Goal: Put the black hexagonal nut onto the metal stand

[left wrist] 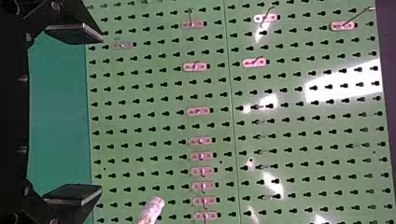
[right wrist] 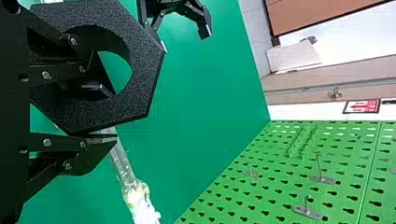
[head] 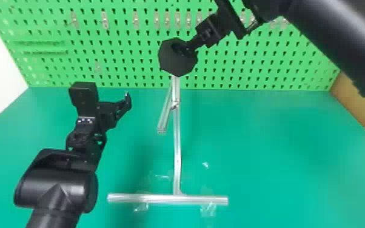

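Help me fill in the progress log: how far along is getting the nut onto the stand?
Done: the right gripper has the black hexagonal nut, one finger in its hole and the other outside. In hand: the nut overlaps the top of the metal stand in the head view, but whether it rests there is hidden. Remaining: probably seating it, then opening the fingers and backing off.

nut (right wrist: 142,60) was speckled black | stand (head: 177,136) was silver | table (head: 266,145) was teal | pegboard (head: 124,56) was green, dotted dark in rows
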